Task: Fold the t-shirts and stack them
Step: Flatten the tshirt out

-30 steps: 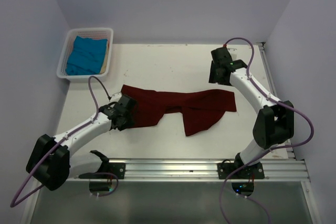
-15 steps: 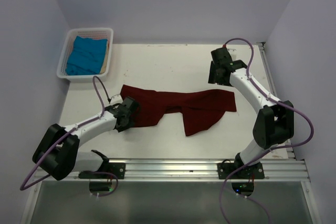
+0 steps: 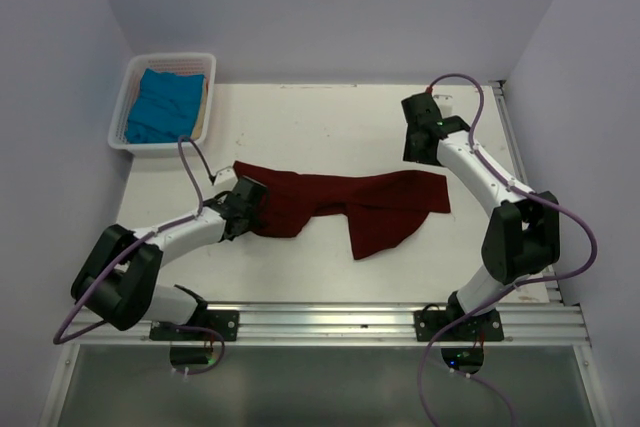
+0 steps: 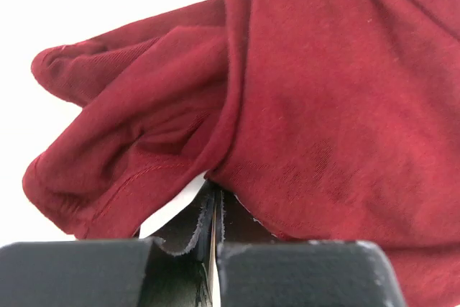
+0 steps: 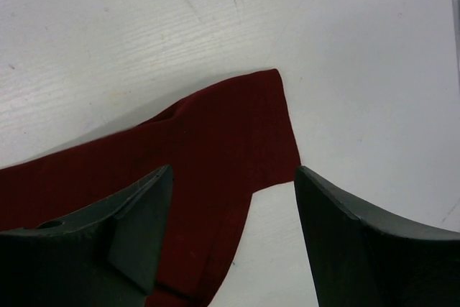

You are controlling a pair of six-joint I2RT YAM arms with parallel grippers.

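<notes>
The dark maroon t-shirt [image 3: 345, 205] lies crumpled in a long strip across the middle of the table. My left gripper [image 3: 254, 211] sits at its left end. In the left wrist view the left gripper [image 4: 214, 200] has its jaws pressed together, with the maroon t-shirt [image 4: 316, 98] gathered at their tips and bunched into folds. My right gripper [image 3: 421, 155] hangs above the shirt's far right corner. In the right wrist view the right gripper [image 5: 233, 210] is open, with that corner of the maroon t-shirt [image 5: 237, 134] lying flat below and between the fingers. The teal t-shirt [image 3: 162, 105] lies in the basket.
A white slatted basket [image 3: 172, 57] stands at the table's back left corner. A metal rail [image 3: 350, 319] runs along the near edge by the arm bases. Purple walls close in the back and both sides.
The left gripper has pushed right into the shirt's left end and shut, bunching the cloth. The right gripper's fingers have narrowed a little and it has dipped slightly toward the shirt.
</notes>
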